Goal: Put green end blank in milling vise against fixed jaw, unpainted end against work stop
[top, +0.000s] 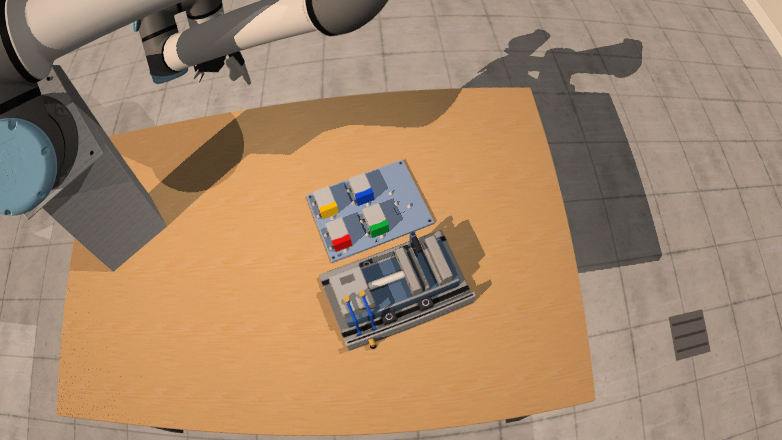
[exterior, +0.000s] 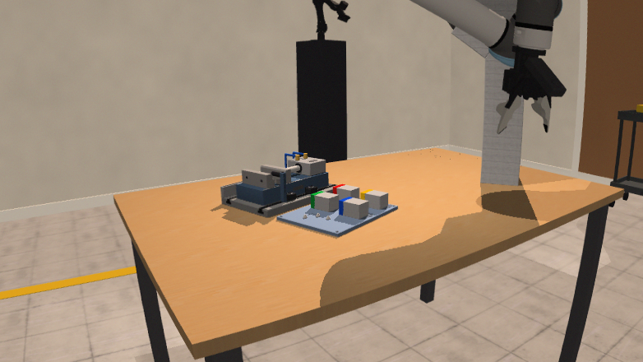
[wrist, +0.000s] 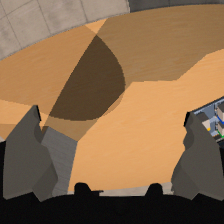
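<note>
gripper [exterior: 524,118] fully open, empty, high beside pedestal [exterior: 501,148] | green-ended blank [top: 376,220] flat on plate [top: 410,188] | milling vise [top: 437,298] unloaded

The gripper [exterior: 524,118] hangs high above the table [exterior: 252,274], fingers spread wide with nothing between them. Directly below it lies bare table surface in shadow. The arm's grey pedestal [exterior: 500,148] stands just behind it. Well away from the gripper, near the table's middle, the plate [top: 407,188] carries four blanks standing close together; the green-ended blank [top: 376,220] sits at the corner nearest the vise [top: 437,306]. Open air separates the gripper from the blank tops. The vise's hoses [top: 354,320] rise at its far end.
</note>
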You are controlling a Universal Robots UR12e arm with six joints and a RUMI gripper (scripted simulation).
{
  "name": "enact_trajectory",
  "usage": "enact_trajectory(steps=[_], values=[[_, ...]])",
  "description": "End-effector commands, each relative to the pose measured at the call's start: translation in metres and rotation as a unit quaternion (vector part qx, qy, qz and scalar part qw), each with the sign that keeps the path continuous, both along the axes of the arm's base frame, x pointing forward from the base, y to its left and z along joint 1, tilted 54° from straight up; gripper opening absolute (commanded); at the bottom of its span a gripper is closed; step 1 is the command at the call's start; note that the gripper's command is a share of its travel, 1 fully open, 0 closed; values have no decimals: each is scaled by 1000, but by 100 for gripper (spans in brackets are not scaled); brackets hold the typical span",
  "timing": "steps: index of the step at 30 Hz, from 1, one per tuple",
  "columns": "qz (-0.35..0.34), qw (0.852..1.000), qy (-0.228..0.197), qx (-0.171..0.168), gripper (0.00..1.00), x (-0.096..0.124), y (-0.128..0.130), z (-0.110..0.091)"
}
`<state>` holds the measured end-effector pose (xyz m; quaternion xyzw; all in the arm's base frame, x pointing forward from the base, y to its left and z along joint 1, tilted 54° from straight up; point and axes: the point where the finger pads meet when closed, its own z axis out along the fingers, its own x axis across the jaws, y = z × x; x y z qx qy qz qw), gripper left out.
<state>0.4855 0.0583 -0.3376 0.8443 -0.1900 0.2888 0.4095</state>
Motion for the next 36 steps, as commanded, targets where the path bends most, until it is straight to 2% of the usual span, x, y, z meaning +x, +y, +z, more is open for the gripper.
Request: enact_trajectory(steps=[1,23,28,32,34,36], values=[[0,1000,0,0,100,0,0,0],[1,1000,3,1,100,4,-1,3],[5,1000,16,3,100,19,-4,13],[14,999,35,6,100,41,-10,30],[14,999,35,6,100,41,-10,30],[20,999,47,8,100,55,-14,41]])
